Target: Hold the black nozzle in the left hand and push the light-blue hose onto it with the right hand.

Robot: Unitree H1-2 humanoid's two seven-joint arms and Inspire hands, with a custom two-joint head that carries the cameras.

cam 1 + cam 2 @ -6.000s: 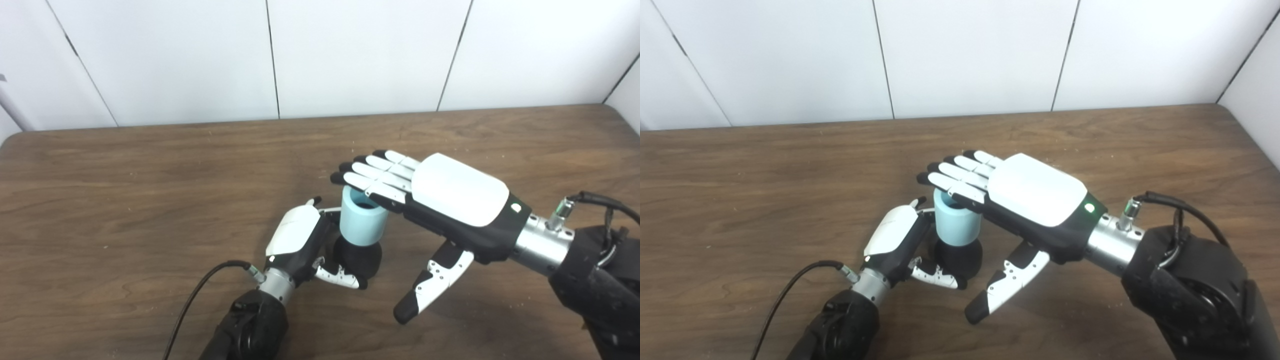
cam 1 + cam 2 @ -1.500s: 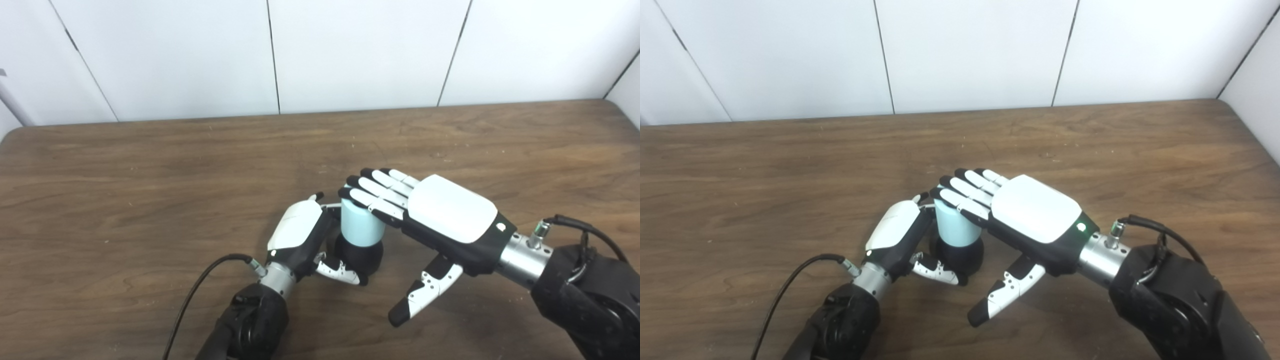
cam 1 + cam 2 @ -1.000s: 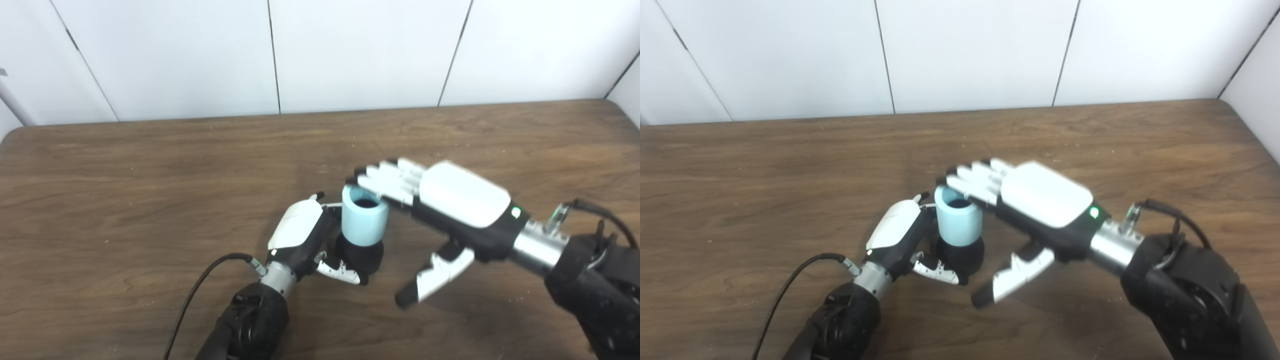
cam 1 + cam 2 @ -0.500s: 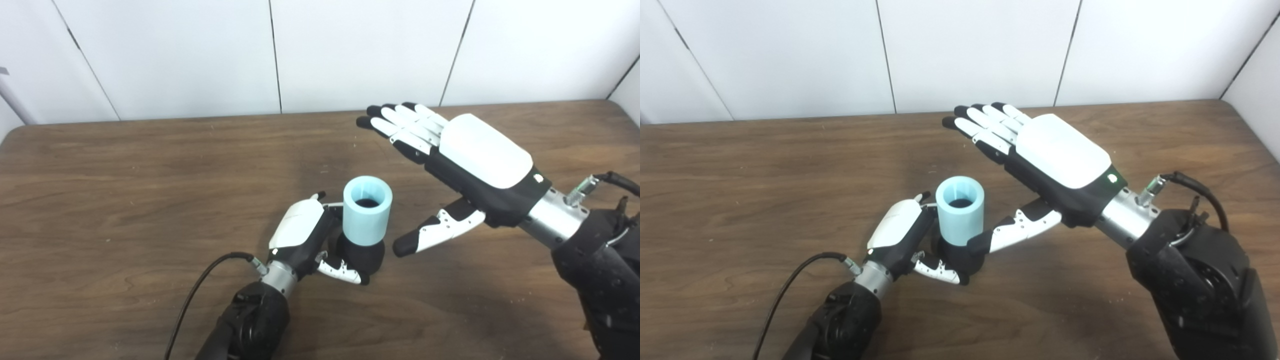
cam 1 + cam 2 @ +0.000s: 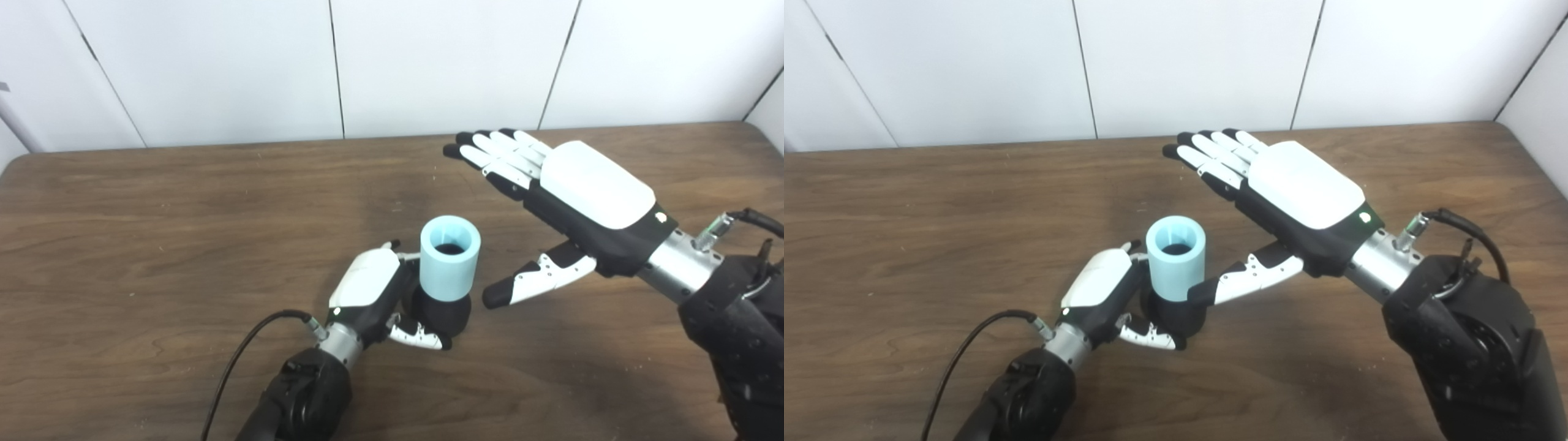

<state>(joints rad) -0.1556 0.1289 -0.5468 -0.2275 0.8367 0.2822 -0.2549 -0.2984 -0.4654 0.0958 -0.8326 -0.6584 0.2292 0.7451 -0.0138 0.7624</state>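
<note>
The short light-blue cylindrical hose (image 5: 449,257) stands upright on the rounded black nozzle (image 5: 442,313), near the middle of the brown wooden table (image 5: 153,233). The left hand (image 5: 373,294) wraps the nozzle from the left, touching it. The right hand (image 5: 569,190) hangs above the table, right of and beyond the hose, apart from it. White wall panels (image 5: 245,67) stand behind the table's far edge.

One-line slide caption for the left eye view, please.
Left hand grips the nozzle with the hose seated on it; open right hand raised clear.
</note>
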